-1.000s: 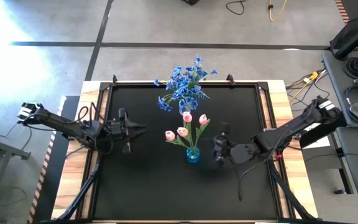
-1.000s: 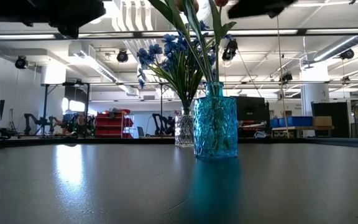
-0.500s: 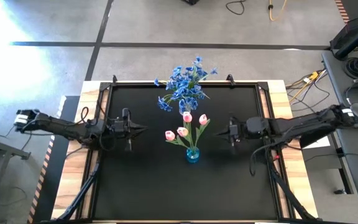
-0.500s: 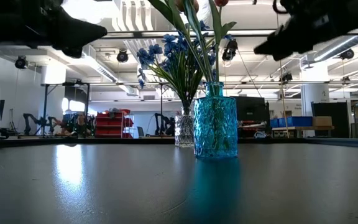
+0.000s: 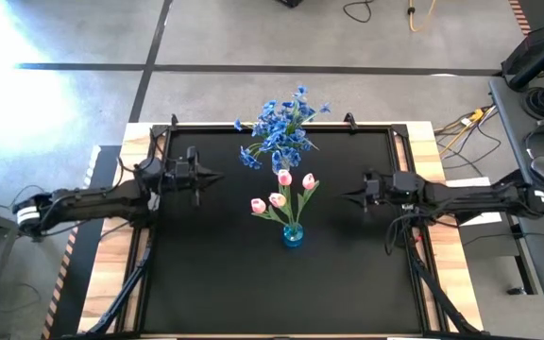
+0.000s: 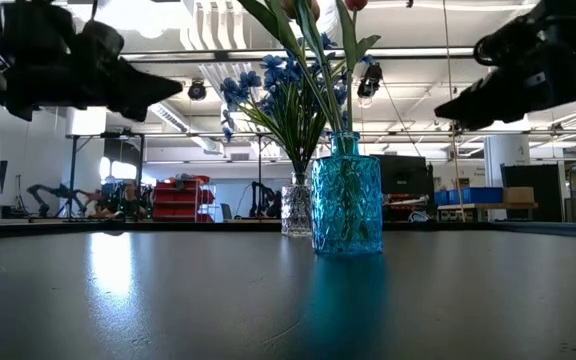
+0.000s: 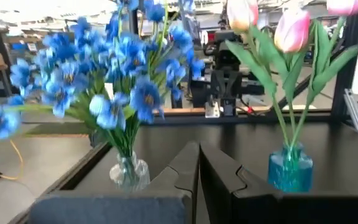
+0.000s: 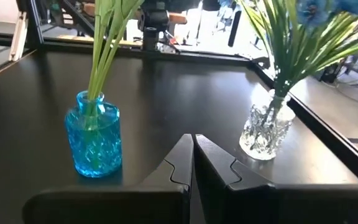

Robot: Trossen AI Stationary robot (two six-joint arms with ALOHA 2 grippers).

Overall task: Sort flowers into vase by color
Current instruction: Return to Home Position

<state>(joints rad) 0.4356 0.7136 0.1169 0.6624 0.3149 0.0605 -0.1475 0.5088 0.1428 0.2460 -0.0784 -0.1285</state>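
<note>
Pink-white tulip buds point(image 5: 282, 190) stand with their stems in a blue glass vase point(image 5: 293, 235) near the table's middle. Sprays of small blue blossoms point(image 5: 280, 130) stand in a clear glass vase point(image 6: 296, 209) behind it, toward the far edge. My left gripper point(image 5: 219, 176) hovers left of the flowers, shut, fingers level and pointing at them. My right gripper point(image 5: 343, 196) hovers right of the tulips, shut, pointing left. Both wrist views show the two vases point(image 7: 289, 172) point(image 8: 266, 129) past shut fingertips point(image 7: 197, 160) point(image 8: 193, 154).
The black mat point(image 5: 215, 274) is bare in front of the blue vase and on both sides. A black frame point(image 5: 272, 127) runs round the mat. Cables and equipment lie on a side table point(image 5: 536, 104) at the right.
My right gripper has drawn back from beside the blue vase, toward the table's right and far edges, and has turned level. My left gripper has moved toward the far edge and come lower. Flowers and vases have stayed put.
</note>
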